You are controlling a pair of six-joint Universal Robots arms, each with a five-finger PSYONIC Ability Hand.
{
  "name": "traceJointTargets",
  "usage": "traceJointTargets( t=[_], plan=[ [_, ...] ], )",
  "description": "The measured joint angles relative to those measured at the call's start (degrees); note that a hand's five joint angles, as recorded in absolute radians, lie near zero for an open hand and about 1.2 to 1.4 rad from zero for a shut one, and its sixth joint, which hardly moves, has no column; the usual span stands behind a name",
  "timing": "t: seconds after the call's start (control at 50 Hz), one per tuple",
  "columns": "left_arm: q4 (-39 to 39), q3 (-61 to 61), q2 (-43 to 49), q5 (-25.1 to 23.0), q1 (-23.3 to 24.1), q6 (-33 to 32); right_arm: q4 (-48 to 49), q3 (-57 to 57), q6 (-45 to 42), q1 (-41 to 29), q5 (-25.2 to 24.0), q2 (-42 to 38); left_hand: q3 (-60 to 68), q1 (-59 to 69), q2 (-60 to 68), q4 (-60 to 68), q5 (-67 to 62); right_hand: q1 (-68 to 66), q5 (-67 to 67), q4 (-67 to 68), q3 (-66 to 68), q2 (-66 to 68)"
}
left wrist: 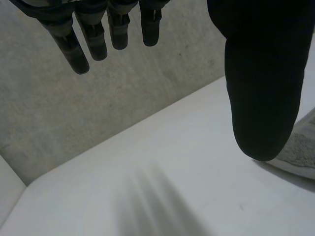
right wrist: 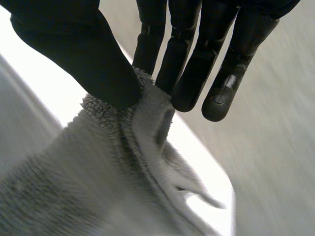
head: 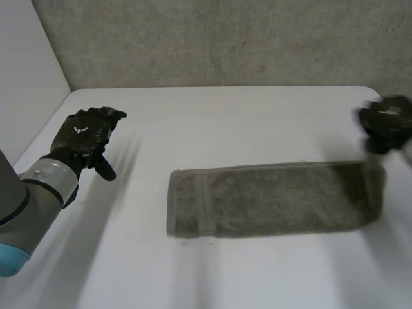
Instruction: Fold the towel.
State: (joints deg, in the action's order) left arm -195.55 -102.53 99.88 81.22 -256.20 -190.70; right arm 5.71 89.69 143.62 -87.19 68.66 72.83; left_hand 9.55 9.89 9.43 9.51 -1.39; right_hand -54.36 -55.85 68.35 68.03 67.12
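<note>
The left robot hand [head: 82, 136], white mark [head: 80, 130] on its back, hovers loose-fingered over the tabletop [head: 225, 122]; the right robot hand [right wrist: 88, 54] pinches the towel [head: 270, 199]

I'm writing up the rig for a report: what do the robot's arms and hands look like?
Both hands are black and glove-like: the left hand carries a small white mark on its back, above a silvery wrist cuff. Its arm is grey with a light-blue cap. The right hand has glossy black segmented fingers.

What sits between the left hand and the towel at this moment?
Nothing but tabletop: in the head view, bare white table lies between the left hand and the towel.
</note>
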Motion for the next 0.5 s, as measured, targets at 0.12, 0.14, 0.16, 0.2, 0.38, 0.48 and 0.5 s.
traceJointTargets(
  t=[0.12,0.14,0.16,0.2,0.38,0.48,0.5],
  plan=[
    [0.03,-0.06,-1.27,0.19,0.22,0.11,5.24,-1.20,4.14,-22.36,1.01,-0.48,0.00,0.00,0.00,0.00,0.00,0.00,-0.01,0.00,0.02,0.00],
    [0.04,-0.09,-1.43,0.24,0.32,0.13,5.73,-1.38,4.26,-24.82,1.04,-1.11,0.00,0.00,0.00,0.00,0.00,0.00,-0.01,0.00,0.04,0.00],
    [0.06,-0.12,-1.57,0.28,0.42,0.14,6.53,-1.86,4.39,-29.47,1.20,-2.77,0.00,0.00,0.00,0.00,0.00,0.00,-0.01,0.00,0.08,0.00],
    [0.07,-0.15,-1.69,0.30,0.58,0.15,7.02,-2.49,4.40,-33.70,1.30,-4.69,0.00,0.00,0.00,0.00,0.00,0.05,-0.01,0.00,0.10,0.00],
    [-0.17,0.20,-0.74,0.38,2.97,0.13,4.74,-7.02,4.14,-48.13,2.27,-18.24,0.00,0.00,0.00,0.00,0.00,0.00,0.06,-0.30,-0.30,-0.25],
    [-0.53,1.62,0.96,0.43,5.11,0.09,3.63,-7.01,5.86,-47.63,2.54,-17.13,0.00,0.00,-0.01,0.00,0.00,22.54,21.44,-25.23,-26.02,-25.27],
    [-0.58,2.02,1.37,0.45,5.58,0.08,3.55,-6.80,6.39,-47.20,2.60,-16.45,0.00,0.00,-0.01,0.00,0.00,28.93,28.12,-32.07,-31.71,-32.09]
  ],
)
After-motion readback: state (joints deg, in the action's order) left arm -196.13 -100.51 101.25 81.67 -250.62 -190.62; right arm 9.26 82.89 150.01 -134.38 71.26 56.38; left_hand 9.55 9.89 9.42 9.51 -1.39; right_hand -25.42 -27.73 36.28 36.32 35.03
